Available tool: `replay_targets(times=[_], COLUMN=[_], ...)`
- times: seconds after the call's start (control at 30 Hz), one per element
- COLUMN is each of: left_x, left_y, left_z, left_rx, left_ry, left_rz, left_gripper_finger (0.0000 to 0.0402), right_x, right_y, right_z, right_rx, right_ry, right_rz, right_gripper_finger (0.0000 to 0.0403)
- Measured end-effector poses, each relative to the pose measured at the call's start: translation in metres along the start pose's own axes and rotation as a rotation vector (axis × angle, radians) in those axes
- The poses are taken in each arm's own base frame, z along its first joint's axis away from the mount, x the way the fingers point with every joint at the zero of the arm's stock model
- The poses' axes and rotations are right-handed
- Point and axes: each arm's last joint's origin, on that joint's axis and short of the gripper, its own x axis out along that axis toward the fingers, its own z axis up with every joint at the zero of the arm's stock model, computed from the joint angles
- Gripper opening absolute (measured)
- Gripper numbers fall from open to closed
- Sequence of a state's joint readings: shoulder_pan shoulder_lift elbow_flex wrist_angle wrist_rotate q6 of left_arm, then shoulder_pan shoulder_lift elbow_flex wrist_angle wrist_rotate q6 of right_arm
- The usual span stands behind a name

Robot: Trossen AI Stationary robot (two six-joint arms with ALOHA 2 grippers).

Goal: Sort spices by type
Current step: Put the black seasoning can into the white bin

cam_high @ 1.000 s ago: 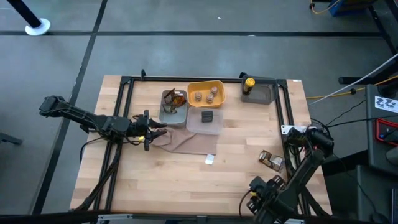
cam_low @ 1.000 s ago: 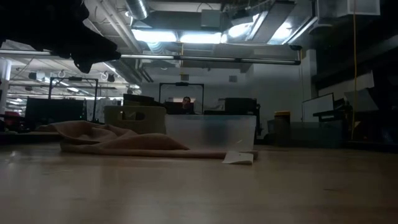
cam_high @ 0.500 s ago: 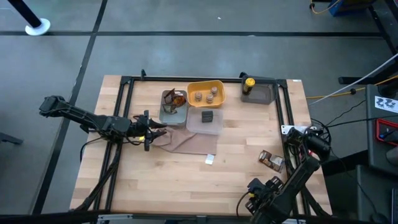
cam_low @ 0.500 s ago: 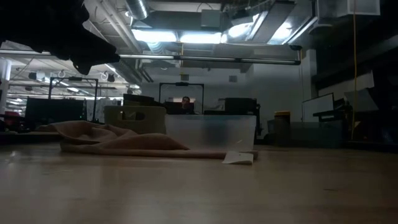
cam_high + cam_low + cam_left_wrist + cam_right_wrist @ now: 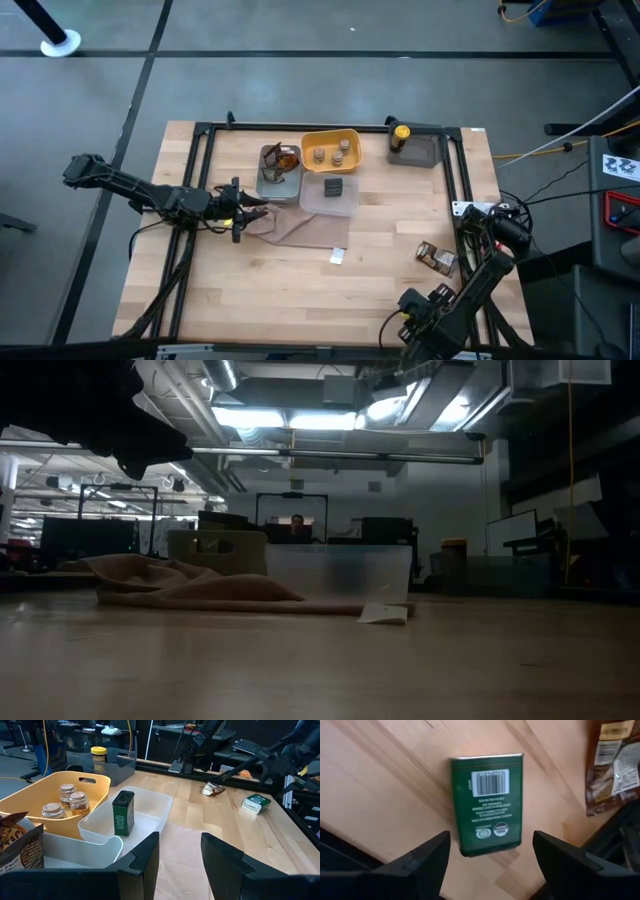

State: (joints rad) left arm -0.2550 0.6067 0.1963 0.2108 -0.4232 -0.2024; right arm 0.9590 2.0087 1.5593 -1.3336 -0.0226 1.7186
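Note:
My right gripper (image 5: 492, 840) (image 5: 424, 312) is open near the table's right edge, hovering over a dark green box (image 5: 487, 802) that lies flat, barcode up, one finger on each side. A brown packet (image 5: 436, 258) (image 5: 614, 765) lies beside it. My left gripper (image 5: 180, 842) (image 5: 258, 207) is open above the beige cloth (image 5: 305, 228). In front of it, an upright green box (image 5: 123, 813) stands in the clear tray (image 5: 159, 802), tan jars (image 5: 70, 800) sit in the yellow tray (image 5: 331, 150), and brown packets (image 5: 280, 160) are in a grey tray. A yellow-capped bottle (image 5: 400, 133) stands in the far grey tray.
A small white card (image 5: 256, 802) (image 5: 338, 256) lies on the wood near the cloth's near edge. Black frame rails (image 5: 455, 170) run along the table's sides. In the low view, a person (image 5: 298, 523) sits in the room beyond the table.

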Motion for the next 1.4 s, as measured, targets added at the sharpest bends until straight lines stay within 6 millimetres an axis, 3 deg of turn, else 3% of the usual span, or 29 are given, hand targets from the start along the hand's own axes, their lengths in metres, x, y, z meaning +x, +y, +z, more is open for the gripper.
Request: replay_targets(times=[0.27, 0.6, 0.8, 0.9, 1.07, 1.4], left_x=[0.000, -0.002, -0.005, -0.006, -0.007, -0.033], left_y=[0.000, 0.005, 0.008, 0.009, 0.011, 0.027], left_z=[-0.001, -0.019, -0.030, -0.032, -0.024, -0.009], left_rx=[-0.002, 0.037, 0.192, 0.174, 0.248, 0.175], left_ry=[0.009, 0.186, 0.304, 0.321, 0.252, 0.086], left_rz=[0.002, 0.044, 0.056, 0.065, 0.057, 0.094], left_gripper_finger=[0.0130, 0.0130, 0.0130, 0.0130, 0.0130, 0.0130], right_x=[-0.011, -0.016, -0.021, -0.022, -0.023, -0.023], right_y=[-0.005, -0.007, -0.015, -0.016, -0.016, -0.017], right_z=[0.019, 0.048, 0.051, 0.050, 0.051, 0.051], right_rx=[-0.071, -0.166, -0.199, -0.196, -0.193, -0.195], right_ry=[0.010, 0.030, 0.040, 0.030, 0.025, 0.026], right_rz=[0.026, 0.027, -0.001, -0.007, 0.001, -0.002], right_gripper_finger=[0.0285, 0.0285, 0.0285, 0.0285, 0.0285, 0.0285])
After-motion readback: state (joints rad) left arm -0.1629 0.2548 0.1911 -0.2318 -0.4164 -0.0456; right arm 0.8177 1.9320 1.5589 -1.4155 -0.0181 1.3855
